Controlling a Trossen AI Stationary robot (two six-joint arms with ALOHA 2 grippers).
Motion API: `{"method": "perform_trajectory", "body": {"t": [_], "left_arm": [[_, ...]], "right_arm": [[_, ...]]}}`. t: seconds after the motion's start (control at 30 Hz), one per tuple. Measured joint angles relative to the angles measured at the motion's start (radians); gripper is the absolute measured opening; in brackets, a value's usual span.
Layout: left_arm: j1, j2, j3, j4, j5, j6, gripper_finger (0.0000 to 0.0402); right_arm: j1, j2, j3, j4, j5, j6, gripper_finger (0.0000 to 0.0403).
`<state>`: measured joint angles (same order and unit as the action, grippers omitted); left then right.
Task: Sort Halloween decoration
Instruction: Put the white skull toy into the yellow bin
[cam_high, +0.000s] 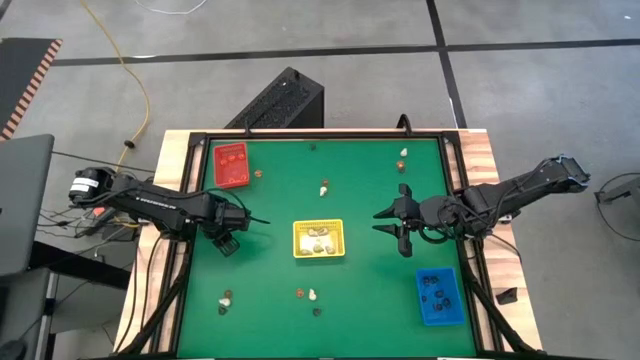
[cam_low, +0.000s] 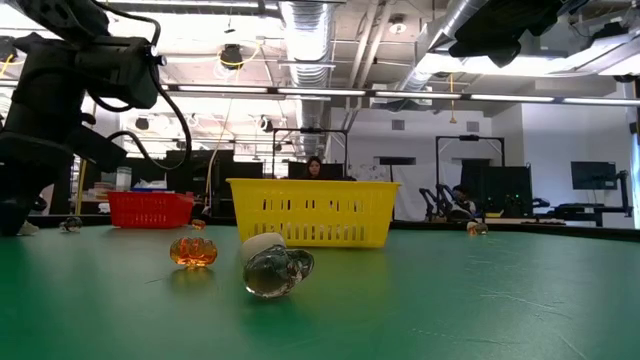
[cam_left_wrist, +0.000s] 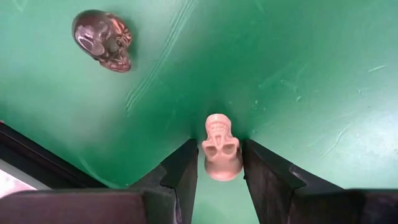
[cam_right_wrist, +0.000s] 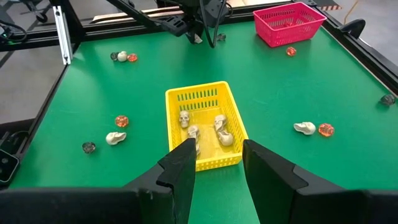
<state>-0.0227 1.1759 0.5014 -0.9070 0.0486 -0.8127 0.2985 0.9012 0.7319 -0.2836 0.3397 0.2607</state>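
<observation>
L gripper (cam_left_wrist: 221, 163) is part open around a cream skull (cam_left_wrist: 221, 149), lying btwn both fingers on the green mat (cam_left_wrist: 298, 56); a dark skull (cam_left_wrist: 103, 40) lies on the mat well ahead of it. R gripper (cam_right_wrist: 219, 160) hangs w/ fingers apart, holding nothing, the yellow tray (cam_right_wrist: 186, 97) w/ cream skulls just ahead of its tips.
</observation>
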Motion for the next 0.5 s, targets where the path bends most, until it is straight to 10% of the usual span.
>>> {"method": "perform_trajectory", "body": {"t": [0.5], "left_arm": [[-0.010,-0.001,0.005,0.212,0.123,0.000,0.0065]], "right_arm": [[0.000,0.000,0.000,0.000,0.000,-0.001,0.0164]]}}
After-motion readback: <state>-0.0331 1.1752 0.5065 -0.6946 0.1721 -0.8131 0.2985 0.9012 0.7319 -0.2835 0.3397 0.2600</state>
